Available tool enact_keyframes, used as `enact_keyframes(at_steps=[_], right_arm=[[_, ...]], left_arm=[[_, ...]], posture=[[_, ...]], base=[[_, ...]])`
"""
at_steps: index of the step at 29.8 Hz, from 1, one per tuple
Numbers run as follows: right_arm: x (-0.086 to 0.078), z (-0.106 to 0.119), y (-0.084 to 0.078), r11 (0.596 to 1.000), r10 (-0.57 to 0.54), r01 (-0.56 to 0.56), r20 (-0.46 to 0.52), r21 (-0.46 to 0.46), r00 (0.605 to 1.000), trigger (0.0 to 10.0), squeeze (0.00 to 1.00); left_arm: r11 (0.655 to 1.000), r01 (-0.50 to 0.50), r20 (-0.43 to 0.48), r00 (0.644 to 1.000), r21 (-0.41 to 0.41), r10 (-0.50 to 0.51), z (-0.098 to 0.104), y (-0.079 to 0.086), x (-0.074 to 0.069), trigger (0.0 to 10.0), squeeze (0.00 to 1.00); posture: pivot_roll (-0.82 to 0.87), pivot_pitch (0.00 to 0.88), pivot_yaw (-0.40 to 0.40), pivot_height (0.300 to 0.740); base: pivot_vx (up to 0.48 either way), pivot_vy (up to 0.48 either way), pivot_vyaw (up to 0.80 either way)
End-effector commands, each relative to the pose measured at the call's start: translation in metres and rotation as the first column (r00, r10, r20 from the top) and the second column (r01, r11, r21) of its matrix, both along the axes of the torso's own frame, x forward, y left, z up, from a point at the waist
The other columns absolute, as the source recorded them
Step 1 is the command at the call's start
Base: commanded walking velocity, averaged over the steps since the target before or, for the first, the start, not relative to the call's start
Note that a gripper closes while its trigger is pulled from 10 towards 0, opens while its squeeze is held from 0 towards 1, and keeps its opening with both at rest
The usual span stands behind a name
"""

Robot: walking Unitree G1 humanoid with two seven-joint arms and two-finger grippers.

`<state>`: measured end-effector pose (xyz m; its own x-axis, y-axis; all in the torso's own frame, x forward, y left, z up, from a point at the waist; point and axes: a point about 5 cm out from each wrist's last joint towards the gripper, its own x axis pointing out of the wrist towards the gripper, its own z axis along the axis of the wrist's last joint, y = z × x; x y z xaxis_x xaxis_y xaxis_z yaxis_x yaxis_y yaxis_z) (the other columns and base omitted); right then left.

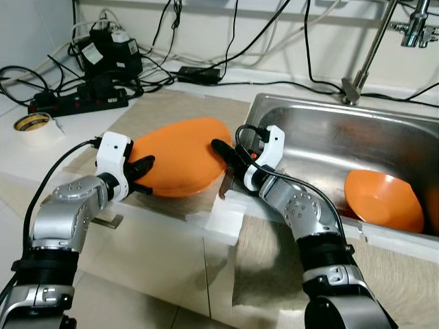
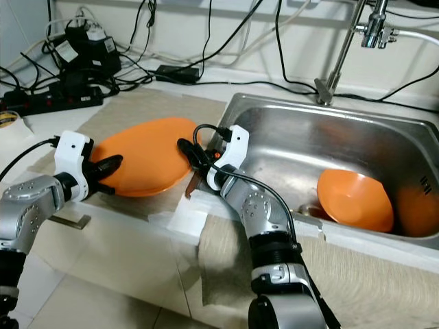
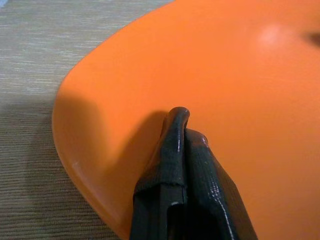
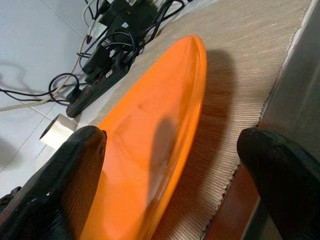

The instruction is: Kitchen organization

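An orange plate (image 1: 182,157) lies upside down on a beige mat (image 1: 171,103), on the counter left of the steel sink (image 1: 322,130). At the plate's left rim is my left gripper (image 1: 143,168); its fingers (image 3: 175,165) are shut and pressed together against the orange surface. My right gripper (image 1: 226,163) reaches in from the sink side and stands open, with the plate's right rim (image 4: 197,75) between its spread fingers (image 4: 75,170) and not touching them. An orange bowl (image 1: 383,199) rests in the sink.
A black power strip (image 1: 75,99), adapters and several cables crowd the back left of the counter. A roll of tape (image 1: 33,123) sits at the far left. The faucet (image 1: 370,48) rises behind the sink. White padding (image 1: 219,219) covers the counter's front edge.
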<state>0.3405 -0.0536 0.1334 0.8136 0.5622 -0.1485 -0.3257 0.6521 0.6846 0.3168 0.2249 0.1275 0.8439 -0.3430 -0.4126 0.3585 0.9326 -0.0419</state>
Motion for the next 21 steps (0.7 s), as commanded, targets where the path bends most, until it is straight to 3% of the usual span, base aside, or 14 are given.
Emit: enact_keyframes(at_steps=[1,10,11,12,21], right_arm=[[-0.001,0.005,0.016,1.000,0.022,-0.022,-0.001,0.022,1.000,10.0,0.00],[-0.002,-0.001,0.025,0.999,0.042,-0.041,-0.021,0.008,0.999,10.0,0.00],[-0.003,-0.001,0.026,0.999,0.044,-0.043,-0.022,0.007,0.999,8.6,0.00],[-0.003,-0.002,0.028,0.999,0.050,-0.050,-0.020,0.000,0.999,0.0,0.00],[-0.005,-0.006,0.034,0.997,0.079,-0.079,-0.018,-0.010,0.997,0.0,0.00]], left_arm=[[0.998,-0.040,-0.379,0.924,0.044,0.054,-0.080,0.005,-0.041,10.0,0.00],[0.998,-0.038,-0.379,0.924,0.043,0.052,-0.079,0.006,-0.041,10.0,0.00],[0.998,-0.037,-0.378,0.924,0.042,0.050,-0.078,0.005,-0.042,10.0,0.00],[0.999,-0.033,-0.376,0.925,0.038,0.045,-0.077,0.004,-0.041,10.0,0.00],[1.000,-0.018,-0.358,0.934,0.014,0.022,-0.069,-0.001,-0.038,10.0,0.00]], posture=[[0.04,0.023,-0.042,0.728],[0.05,0.019,-0.041,0.728],[0.05,0.019,-0.040,0.728],[0.05,0.019,-0.039,0.728],[0.06,0.013,-0.039,0.728]], base=[[0.000,0.000,0.00],[0.000,0.000,0.00],[0.000,0.000,0.00],[0.000,0.000,0.00],[0.000,0.000,0.00]])
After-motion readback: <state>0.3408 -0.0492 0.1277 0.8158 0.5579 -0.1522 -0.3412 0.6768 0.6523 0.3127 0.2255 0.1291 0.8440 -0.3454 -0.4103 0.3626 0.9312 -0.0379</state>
